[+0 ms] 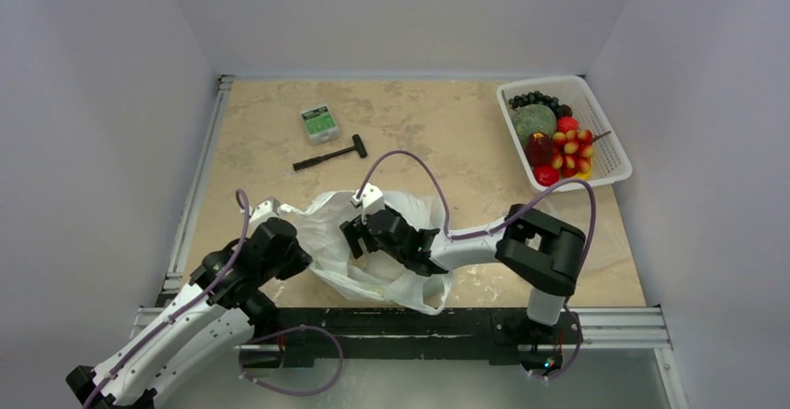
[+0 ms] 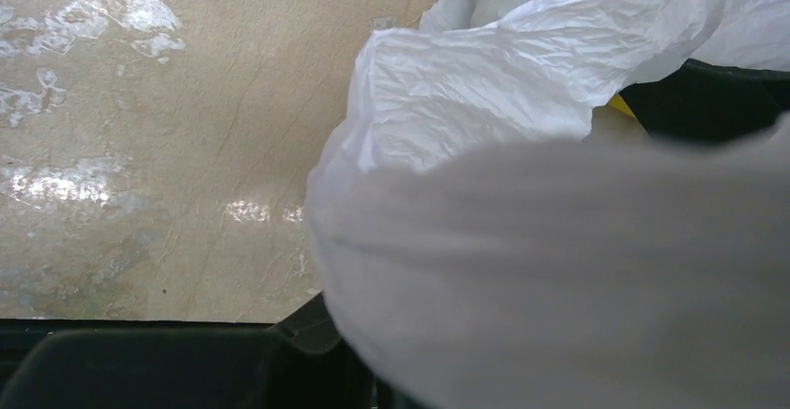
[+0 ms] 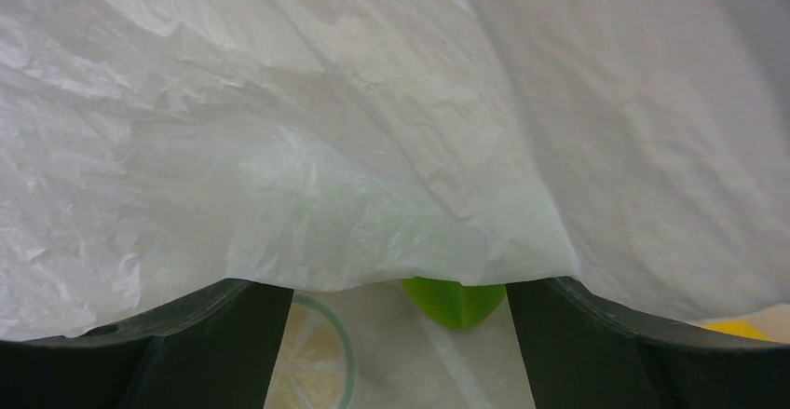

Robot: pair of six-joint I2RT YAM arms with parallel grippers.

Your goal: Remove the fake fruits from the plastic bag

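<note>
Plastic bag point(image 1: 321, 232): white and crinkly, lying by the near edge of the table point(image 1: 447, 120).
Right gripper point(image 1: 357, 238): inside the bag, fingers point(image 3: 214, 334) wide apart, holding nothing.
Left gripper point(image 1: 284, 241): pinched tight on the bag's left edge.
Green fruit point(image 3: 454, 299): inside the bag, just past the right fingers.

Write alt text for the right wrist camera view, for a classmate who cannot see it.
A crinkled white plastic bag fills nearly the whole frame. Below its edge, the two dark fingers of the right gripper stand wide apart, with a bright green fruit piece and a pale citrus slice showing between them.
</note>
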